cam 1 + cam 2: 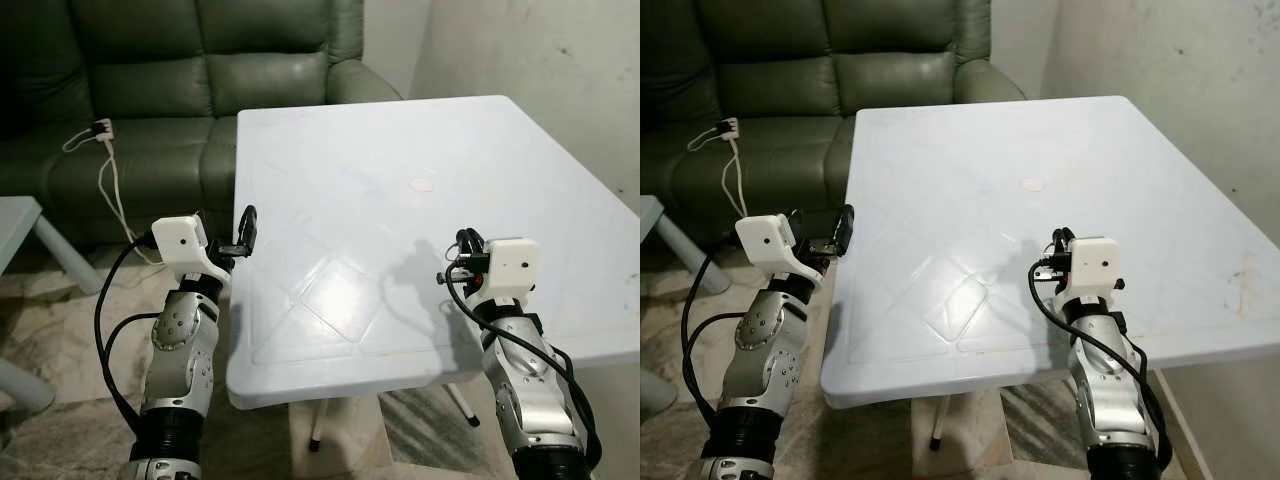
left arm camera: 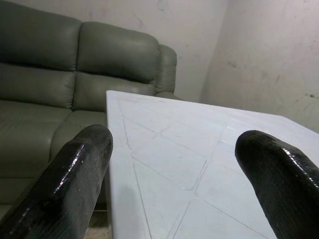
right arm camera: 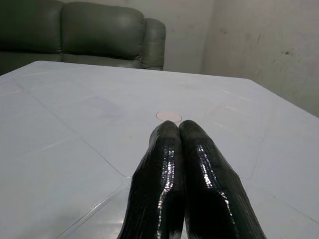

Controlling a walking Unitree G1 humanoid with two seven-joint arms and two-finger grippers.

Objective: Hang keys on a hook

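I can't find the keys or a hook anywhere from here, so I have no direction from either hand to steer by yet. What I have in front of me is a white table (image 1: 420, 150) with nothing on it but a small round pale spot (image 1: 422, 185) near the middle. My left hand (image 1: 243, 232) hangs just off the table's near left edge with its fingers (image 2: 75, 179) spread wide and nothing between them. My right hand (image 1: 466, 250) sits above the near right part of the table with its fingers (image 3: 164, 169) pressed together, gripping nothing. A green sofa (image 1: 200, 90) stands behind the table. My judgement: I need to look around before either arm can commit.
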